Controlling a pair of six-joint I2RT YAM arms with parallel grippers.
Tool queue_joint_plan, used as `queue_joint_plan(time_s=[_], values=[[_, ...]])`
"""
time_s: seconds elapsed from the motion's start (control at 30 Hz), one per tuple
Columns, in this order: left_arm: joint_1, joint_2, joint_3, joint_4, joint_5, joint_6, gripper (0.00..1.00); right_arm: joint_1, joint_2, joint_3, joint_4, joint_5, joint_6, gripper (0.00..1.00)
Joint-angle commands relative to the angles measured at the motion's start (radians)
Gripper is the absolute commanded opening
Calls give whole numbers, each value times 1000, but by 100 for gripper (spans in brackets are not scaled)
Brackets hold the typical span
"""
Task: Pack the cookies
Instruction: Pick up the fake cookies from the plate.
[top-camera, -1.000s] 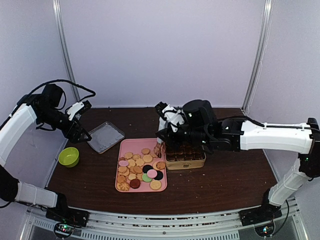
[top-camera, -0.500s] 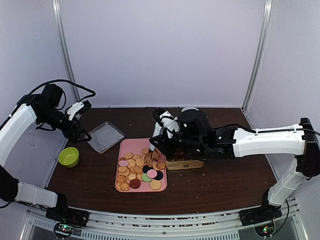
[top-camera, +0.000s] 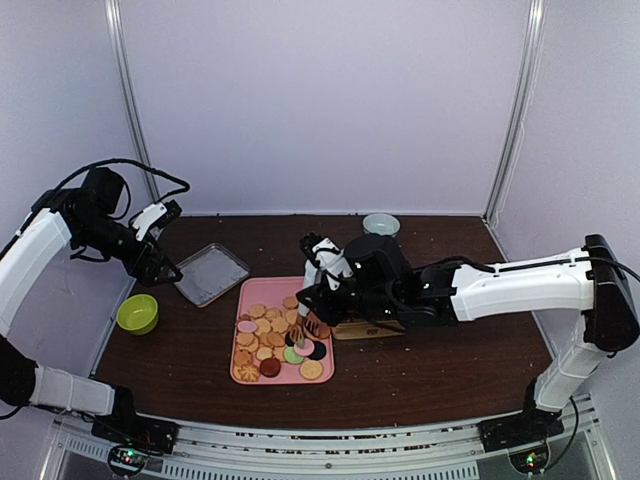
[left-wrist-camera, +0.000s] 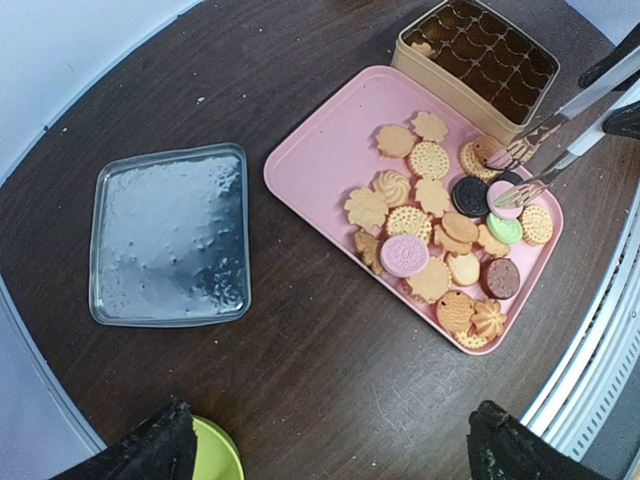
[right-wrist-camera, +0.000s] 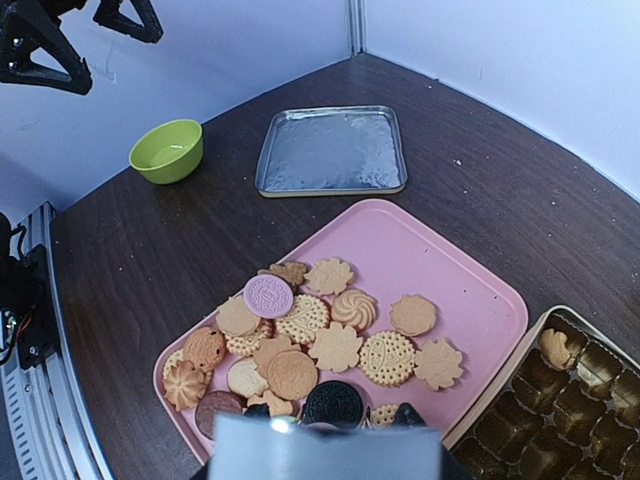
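The cookies (left-wrist-camera: 430, 215) lie in a heap on the pink tray (left-wrist-camera: 330, 160), mostly tan, with pink, green, black and dark red ones among them. One tan cookie (right-wrist-camera: 555, 348) sits in a cell of the gold tin (right-wrist-camera: 590, 400). My right gripper (top-camera: 305, 325) hangs low over the tray's near-right part. Its fork-like fingers (left-wrist-camera: 515, 152) stand apart, and a black cookie (right-wrist-camera: 335, 400) lies between the tips. It is open and holds nothing. My left gripper (top-camera: 172, 242) hovers open and high above the table's left side.
A silver lid (top-camera: 210, 272) lies left of and behind the tray. A green bowl (top-camera: 137, 313) stands at the left edge, and a pale bowl (top-camera: 381, 223) at the back. The tin (top-camera: 375, 328) touches the tray's right side, under my right arm.
My right gripper has come down from above the tray's right edge to over its cookies, its fingers a little wider apart. The left arm has not moved.
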Motion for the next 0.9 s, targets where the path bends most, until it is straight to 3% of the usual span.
queue_joint_plan(time_s=[0.0, 0.87], values=[[9, -8, 13, -3, 26, -3, 97, 12, 1, -25, 44, -17, 25, 40], [8, -11, -1, -3, 40, -6, 97, 53, -72, -80, 46, -29, 51, 41]])
